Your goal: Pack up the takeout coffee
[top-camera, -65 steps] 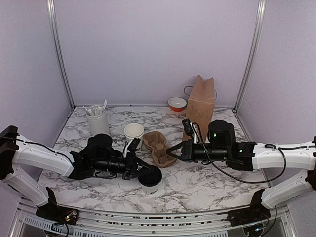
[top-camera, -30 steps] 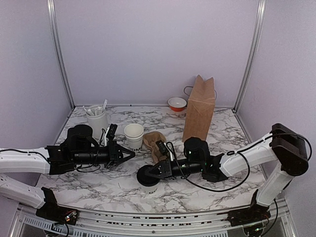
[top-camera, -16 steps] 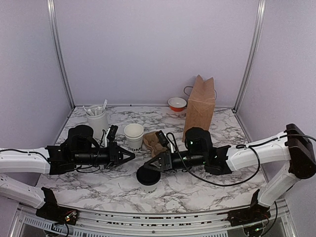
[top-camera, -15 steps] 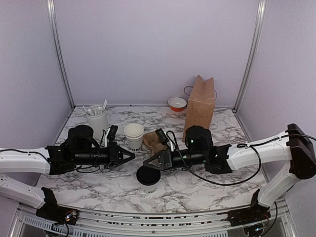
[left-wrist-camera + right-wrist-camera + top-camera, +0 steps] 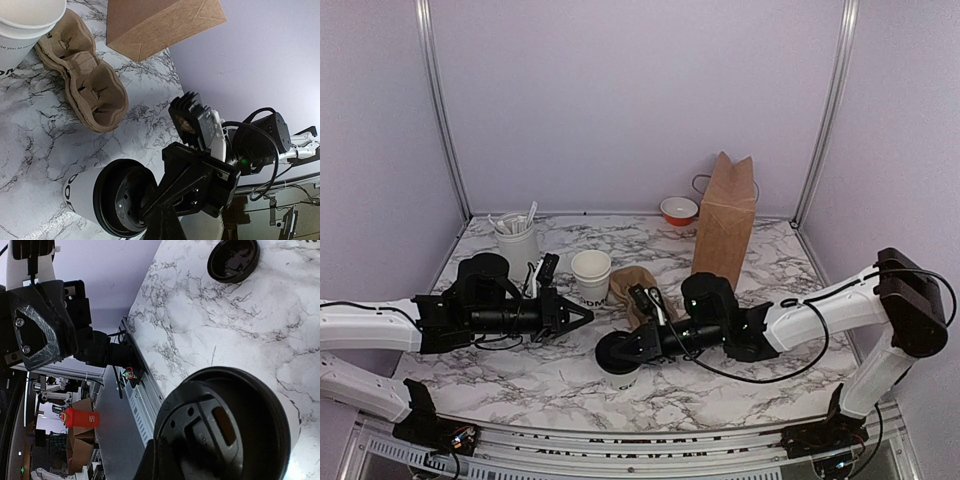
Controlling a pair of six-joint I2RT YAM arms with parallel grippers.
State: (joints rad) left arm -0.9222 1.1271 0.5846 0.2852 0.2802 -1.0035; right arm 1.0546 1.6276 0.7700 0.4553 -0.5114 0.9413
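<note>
With the lidded coffee cup point(image 5: 619, 370) just under its tip, the right gripper point(image 5: 625, 346), clenched and empty, should bear straight down on the middle of the lid point(image 5: 220, 432) so nothing tips; the left gripper point(image 5: 582, 315), also clenched empty, hangs beside.

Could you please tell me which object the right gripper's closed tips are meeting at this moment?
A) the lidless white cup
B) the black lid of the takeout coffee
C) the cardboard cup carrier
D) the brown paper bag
B: the top view and the right wrist view show the shut right gripper with its tips at the black lid of the takeout coffee.
</note>
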